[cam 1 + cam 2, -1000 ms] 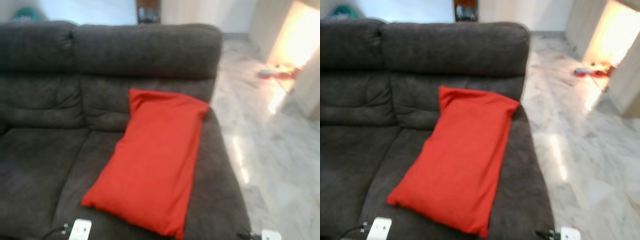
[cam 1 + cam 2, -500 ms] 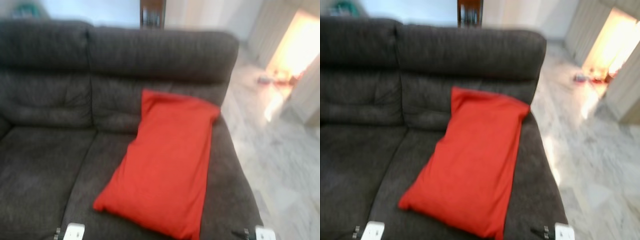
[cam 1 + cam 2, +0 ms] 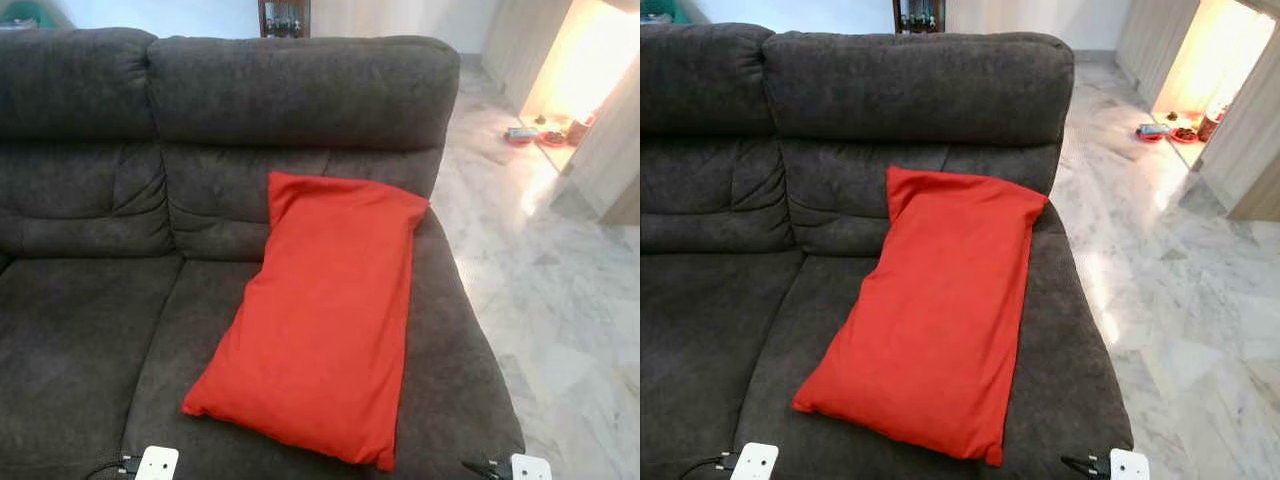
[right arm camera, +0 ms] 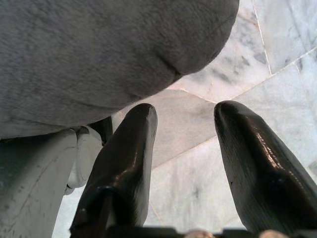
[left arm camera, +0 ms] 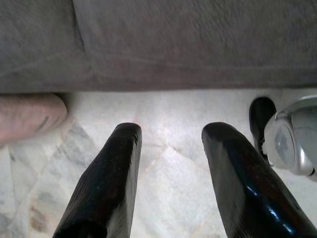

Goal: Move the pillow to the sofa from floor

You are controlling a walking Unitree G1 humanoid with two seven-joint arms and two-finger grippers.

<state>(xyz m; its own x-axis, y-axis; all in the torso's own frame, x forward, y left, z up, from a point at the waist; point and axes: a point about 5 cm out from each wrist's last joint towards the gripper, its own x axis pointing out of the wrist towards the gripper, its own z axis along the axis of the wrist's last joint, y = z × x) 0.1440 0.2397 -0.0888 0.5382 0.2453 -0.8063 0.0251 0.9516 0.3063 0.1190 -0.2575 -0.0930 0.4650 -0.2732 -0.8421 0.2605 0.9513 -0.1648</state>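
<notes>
The red pillow (image 3: 320,320) lies on the sofa (image 3: 90,300), on its right seat, with the top end leaning on the backrest. Both arms hang low beside the sofa's front, over the marble floor (image 3: 560,300). The left gripper (image 5: 168,173) is open and empty. The right gripper (image 4: 183,158) is also open and empty.

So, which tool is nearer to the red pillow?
Left, it seems: the left tool hangs before the sofa front, below the pillow's lower corner; the right tool hangs past the sofa's right end.

Nothing moved (cam shifted) — blur gone.
</notes>
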